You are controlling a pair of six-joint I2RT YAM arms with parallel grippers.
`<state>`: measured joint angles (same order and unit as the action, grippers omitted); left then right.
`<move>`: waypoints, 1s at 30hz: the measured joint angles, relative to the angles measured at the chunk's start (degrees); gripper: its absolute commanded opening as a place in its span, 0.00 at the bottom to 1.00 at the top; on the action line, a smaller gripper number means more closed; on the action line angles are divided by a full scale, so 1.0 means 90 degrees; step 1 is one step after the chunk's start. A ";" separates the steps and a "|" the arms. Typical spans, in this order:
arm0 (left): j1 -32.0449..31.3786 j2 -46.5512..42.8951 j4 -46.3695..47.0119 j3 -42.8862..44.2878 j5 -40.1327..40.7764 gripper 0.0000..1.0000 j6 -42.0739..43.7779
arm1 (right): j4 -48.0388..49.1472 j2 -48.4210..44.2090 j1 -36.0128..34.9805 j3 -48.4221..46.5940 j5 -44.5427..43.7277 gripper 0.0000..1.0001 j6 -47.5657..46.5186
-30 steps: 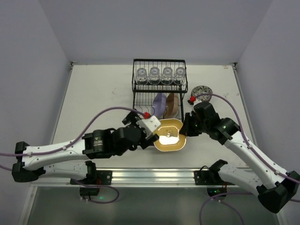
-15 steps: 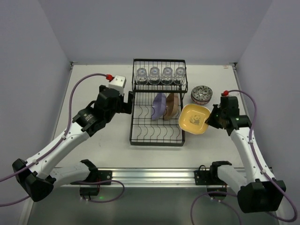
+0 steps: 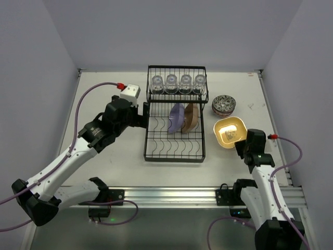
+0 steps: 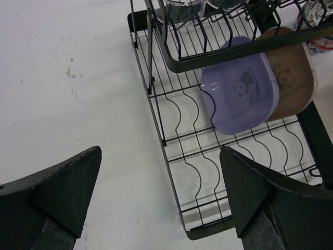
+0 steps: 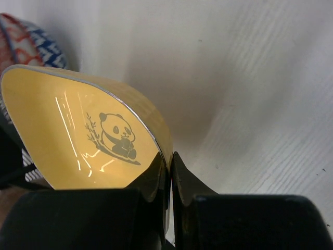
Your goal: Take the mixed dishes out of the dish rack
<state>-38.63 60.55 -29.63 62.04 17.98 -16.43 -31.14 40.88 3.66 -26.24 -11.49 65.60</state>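
Observation:
The black wire dish rack (image 3: 174, 143) stands mid-table, with several clear glasses (image 3: 178, 83) on its upper shelf and a purple plate (image 3: 177, 117) and a brown plate (image 3: 190, 117) upright in the lower slots. My right gripper (image 3: 240, 139) is shut on the rim of the yellow panda plate (image 3: 229, 131), right of the rack; the plate (image 5: 83, 135) fills the left part of the right wrist view. My left gripper (image 3: 139, 115) is open and empty at the rack's left edge. The left wrist view shows the purple plate (image 4: 240, 94), the brown plate (image 4: 292, 83) and the rack (image 4: 171, 156).
A stack of patterned bowls (image 3: 223, 105) sits on the table right of the rack, just behind the yellow plate; it shows in the right wrist view (image 5: 26, 41). White walls close in the table on three sides.
My right arm has pulled back with the yellow plate, which moved from beside the rack's right edge to lower and farther right. My left gripper has moved from beside the yellow plate to the rack's left edge.

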 measured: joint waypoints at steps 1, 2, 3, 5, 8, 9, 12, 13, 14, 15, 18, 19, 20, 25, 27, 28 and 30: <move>0.0000 -0.0012 0.0002 -0.0002 -0.0070 1.00 -0.0041 | 0.0039 0.0036 0.0007 0.0153 -0.0044 0.00 0.0381; 0.0000 -0.0027 0.0002 -0.0002 -0.0134 1.00 -0.0068 | 0.0039 0.0109 0.0005 0.0282 -0.0080 0.00 0.0712; 0.0000 -0.0039 0.0002 -0.0005 -0.0177 1.00 -0.0083 | 0.0036 0.0238 0.0007 0.0379 -0.0102 0.00 0.1018; 0.0000 -0.0095 0.0005 -0.0015 -0.0304 1.00 -0.0117 | 0.0056 0.0568 0.0012 0.0454 -0.0121 0.00 0.1486; 0.0000 -0.0226 0.0017 -0.0075 -0.0415 1.00 -0.0141 | 0.0160 0.1086 0.0012 0.0457 -0.0148 0.00 0.2004; 0.0000 -0.0279 0.0022 -0.0102 -0.0447 1.00 -0.0165 | 0.0199 0.1207 0.0012 0.0461 -0.0168 0.02 0.2149; 0.0000 -0.0376 0.0032 -0.0158 -0.0517 1.00 -0.0187 | 0.0372 0.1477 0.0012 0.0505 -0.0194 0.09 0.2363; 0.0000 -0.0398 0.0039 -0.0185 -0.0529 1.00 -0.0209 | 0.0418 0.1557 0.0012 0.0515 -0.0216 0.12 0.2390; 0.0000 -0.0413 0.0049 -0.0219 -0.0539 1.00 -0.0219 | 0.0444 0.1615 0.0012 0.0520 -0.0223 0.28 0.2421; 0.0000 -0.0420 0.0051 -0.0248 -0.0559 1.00 -0.0228 | 0.0478 0.1637 0.0012 0.0527 -0.0231 0.38 0.2467; 0.0000 -0.0408 0.0066 -0.0342 -0.0675 1.00 -0.0250 | 0.0614 0.1566 0.0012 0.0529 -0.0253 0.61 0.2504; 0.0000 -0.0389 0.0097 -0.0362 -0.0729 1.00 -0.0270 | 0.0680 0.1481 0.0012 0.0527 -0.0265 0.67 0.2477; 0.0000 -0.0367 0.0146 -0.0384 -0.0806 1.00 -0.0284 | 0.0673 0.1367 0.0012 0.0527 -0.0272 0.75 0.2465; 0.0000 -0.0272 0.0522 -0.0573 -0.1273 1.00 -0.0447 | 0.0272 0.0393 0.0012 0.0449 -0.0367 0.83 0.2344; 0.0000 -0.0260 0.0823 -0.0772 -0.1613 1.00 -0.0578 | -0.0015 -0.0068 0.0012 0.0284 -0.0474 0.86 0.2178; 0.0000 -0.0238 0.1032 -0.0896 -0.1797 1.00 -0.0653 | -0.0163 -0.0325 0.0012 0.0136 -0.0546 0.90 0.1996; 0.0000 -0.0124 0.1406 -0.1105 -0.2140 1.00 -0.0835 | -0.0316 -0.0833 0.0012 -0.0214 -0.0656 0.95 0.1462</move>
<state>-38.63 59.44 -16.97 52.10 -1.28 -23.94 -33.98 33.39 3.77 -28.16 -17.39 78.76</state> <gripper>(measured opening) 0.997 0.896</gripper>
